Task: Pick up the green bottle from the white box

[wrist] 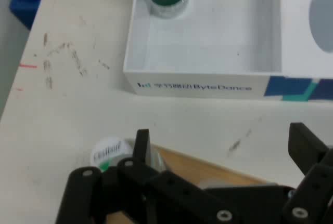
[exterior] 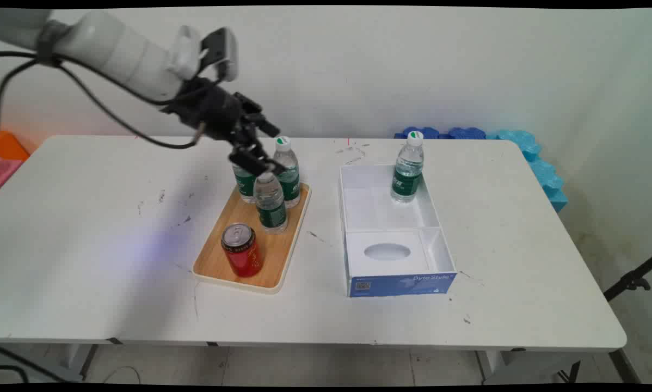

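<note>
We see the fingers [wrist: 141, 143] standing wide apart, with nothing between them. The gripper [exterior: 256, 158] hangs just above the far end of the wooden tray [exterior: 220, 264], over the cap of the near bottle [exterior: 271, 206]; whether it touches that cap we cannot tell.

We take the tray as our landmark. Three water bottles with green labels stand clustered at its far end: the near bottle at the front of the group, the capped bottle [exterior: 287, 170] behind it toward the tray's right edge, and a third bottle [exterior: 244, 184] behind it to the left, largely hidden by the gripper. In the hand view we pick out the capped bottle's white and green top [wrist: 107, 152] just left of one finger. A red can [exterior: 242, 250] stands upright at the tray's near end, apart from the bottles.

Right of the tray, with a strip of white table [exterior: 86, 261] between, lies an open white box [exterior: 353, 212] with a blue front face. Its far compartment holds a fourth bottle [exterior: 407, 169], upright in the far right corner. Its near compartment has a white insert with an oval hole.

Beyond the table's far right corner we note blue foam pieces [exterior: 522, 144] against the wall.
</note>
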`<state>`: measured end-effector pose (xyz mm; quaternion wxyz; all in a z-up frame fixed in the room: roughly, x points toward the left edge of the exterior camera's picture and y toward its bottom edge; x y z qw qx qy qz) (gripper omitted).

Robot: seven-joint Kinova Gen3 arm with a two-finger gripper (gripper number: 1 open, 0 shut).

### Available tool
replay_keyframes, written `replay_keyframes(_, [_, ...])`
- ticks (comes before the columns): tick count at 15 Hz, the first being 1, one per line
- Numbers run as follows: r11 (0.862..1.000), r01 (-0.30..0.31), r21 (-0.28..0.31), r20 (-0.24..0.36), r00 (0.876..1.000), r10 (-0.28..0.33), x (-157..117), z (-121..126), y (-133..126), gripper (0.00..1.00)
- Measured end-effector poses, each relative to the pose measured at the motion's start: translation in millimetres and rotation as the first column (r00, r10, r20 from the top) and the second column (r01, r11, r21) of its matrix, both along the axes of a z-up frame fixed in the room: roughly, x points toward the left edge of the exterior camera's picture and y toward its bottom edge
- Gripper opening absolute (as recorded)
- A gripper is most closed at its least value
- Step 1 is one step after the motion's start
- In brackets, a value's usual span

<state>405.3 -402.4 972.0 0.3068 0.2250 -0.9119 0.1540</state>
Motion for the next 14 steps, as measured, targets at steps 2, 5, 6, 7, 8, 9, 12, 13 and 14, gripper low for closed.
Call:
replay_keyframes(2, [1.000, -0.010, 0.002, 0.004, 1.000, 0.010, -16, -3, -11, 1.00])
replay_keyframes(5, [1.000, -0.028, 0.006, 0.008, 1.000, 0.028, -43, -10, -32, 1.00])
replay_keyframes(6, [0.999, -0.033, 0.007, 0.008, 0.999, 0.033, -50, -13, -38, 1.00])
replay_keyframes(7, [0.999, -0.038, 0.009, 0.007, 0.999, 0.038, -61, -18, -46, 1.00])
replay_keyframes(8, [0.999, -0.045, 0.010, 0.005, 0.999, 0.045, -73, -24, -56, 1.00])
replay_keyframes(9, [0.999, -0.053, 0.012, 0.001, 0.999, 0.053, -86, -30, -66, 1.00])
replay_keyframes(12, [0.997, -0.073, 0.015, -0.014, 0.997, 0.073, -113, -43, -87, 1.00])
replay_keyframes(13, [0.996, -0.085, 0.018, -0.023, 0.996, 0.085, -124, -49, -96, 1.00])
replay_keyframes(14, [0.995, -0.097, 0.022, -0.032, 0.995, 0.098, -134, -54, -105, 1.00])
